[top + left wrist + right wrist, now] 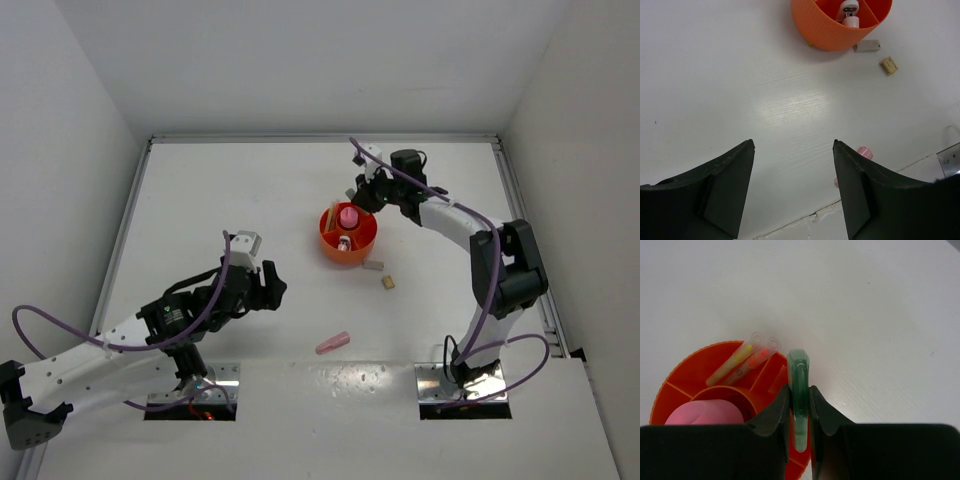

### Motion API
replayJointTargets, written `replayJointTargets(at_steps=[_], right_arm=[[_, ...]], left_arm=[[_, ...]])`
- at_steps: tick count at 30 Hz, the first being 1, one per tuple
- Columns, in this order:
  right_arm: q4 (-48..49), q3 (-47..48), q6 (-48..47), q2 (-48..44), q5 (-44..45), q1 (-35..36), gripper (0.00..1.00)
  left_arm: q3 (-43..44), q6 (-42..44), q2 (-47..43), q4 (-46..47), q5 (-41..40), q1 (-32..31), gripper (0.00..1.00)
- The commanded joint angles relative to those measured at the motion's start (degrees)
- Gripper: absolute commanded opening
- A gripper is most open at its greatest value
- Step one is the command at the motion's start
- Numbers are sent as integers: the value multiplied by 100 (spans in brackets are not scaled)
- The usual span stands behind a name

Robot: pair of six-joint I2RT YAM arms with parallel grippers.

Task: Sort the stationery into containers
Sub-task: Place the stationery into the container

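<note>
The round orange tub (326, 243) stands mid-table; its central well holds a pink item (348, 216). My right gripper (368, 190) hovers at the tub's far right rim, shut on a green pen (800, 382) that sticks out past the fingertips over the tub's edge (682, 375). Two clear-capped pens, yellow (734, 365) and orange (754, 361), lie in one compartment. A pink stick (333, 343) lies on the table near the front. My left gripper (272, 285) is open and empty, to the left of the tub (825, 30). The pink stick (864, 151) peeks out beside its right finger.
Two small beige blocks (373, 266) (388, 282) lie just in front of the tub, also seen as blocks (867, 46) (889, 65) in the left wrist view. A white, pink-ended tube (850, 12) sits in a near compartment. White walls enclose the table on three sides.
</note>
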Motion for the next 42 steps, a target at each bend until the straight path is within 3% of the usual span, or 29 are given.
replayJointTargets(at_steps=[1,8,17,21,25,28,31,32,35,38,40,42], right_arm=[[396,284,200,44,-626,-62,0],[449,223,271,166,-767,-167,2],[229,327,210,404,-899,-273,19],[176,328,157,352,-1005,-325,34],[176,328,209,229,-1119,-430,39],[176,275,262,89,-1241,-431,39],[176,275,263,-43,-1242,-483,36],[176,275,263,-140,-1242,-484,29],[176,223,263,-333,-1303,-484,22],[-25,223,193,-588,-1216,-484,15],[-296,292,192,-755,-631,-484,3],[-604,381,192,-869,-294,-484,1]], left_arm=[[-30,41,-14,159,-4,50,70],[-30,41,92,159,-4,50,70],[-30,41,39,159,-4,50,70],[-30,189,162,220,259,50,70],[-30,409,495,448,777,50,71],[22,567,768,501,1085,-2,70],[84,682,1093,694,1287,-3,51],[85,743,1155,695,1340,-55,37],[207,884,1392,993,1534,-126,26],[208,999,1638,1248,1831,-248,31],[260,1121,1796,1458,1990,-302,44],[260,1253,2121,1564,1991,-485,53]])
